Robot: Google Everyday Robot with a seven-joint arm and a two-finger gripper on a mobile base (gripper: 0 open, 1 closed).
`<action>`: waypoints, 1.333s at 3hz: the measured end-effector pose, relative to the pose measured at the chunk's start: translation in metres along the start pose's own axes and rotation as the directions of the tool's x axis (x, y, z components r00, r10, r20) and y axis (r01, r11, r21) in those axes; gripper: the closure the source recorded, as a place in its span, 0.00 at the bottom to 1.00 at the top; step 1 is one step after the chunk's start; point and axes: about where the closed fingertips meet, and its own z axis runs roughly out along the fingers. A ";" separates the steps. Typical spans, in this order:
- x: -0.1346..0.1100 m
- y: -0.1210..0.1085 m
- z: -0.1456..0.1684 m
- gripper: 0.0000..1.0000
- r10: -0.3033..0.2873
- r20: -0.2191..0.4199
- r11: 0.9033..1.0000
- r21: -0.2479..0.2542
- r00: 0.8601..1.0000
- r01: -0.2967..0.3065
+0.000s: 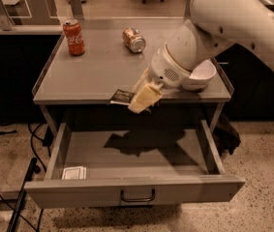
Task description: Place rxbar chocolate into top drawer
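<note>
While clamping the gripper (140, 102) on the middle of the rxbar chocolate (121, 96), holding a seemingly light, slippery-wrapped bar above the twelve-o'clock edge of the top drawer (190, 190).

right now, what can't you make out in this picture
Camera view:
rxbar chocolate: right end covered by the gripper at the table's front edge.
white bowl: mostly behind the arm.
white card in the top drawer: print too small to read.
arm: cut off by the right edge.
</note>
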 end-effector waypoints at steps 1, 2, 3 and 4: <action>0.029 0.015 0.020 1.00 -0.012 -0.002 1.000 -0.012 1.000 0.012; 0.058 0.019 0.049 1.00 -0.040 0.009 0.999 0.004 0.999 0.040; 0.097 0.013 0.090 1.00 -0.047 -0.010 0.998 0.046 0.999 0.048; 0.098 0.013 0.091 1.00 -0.048 -0.010 0.998 0.047 0.999 0.049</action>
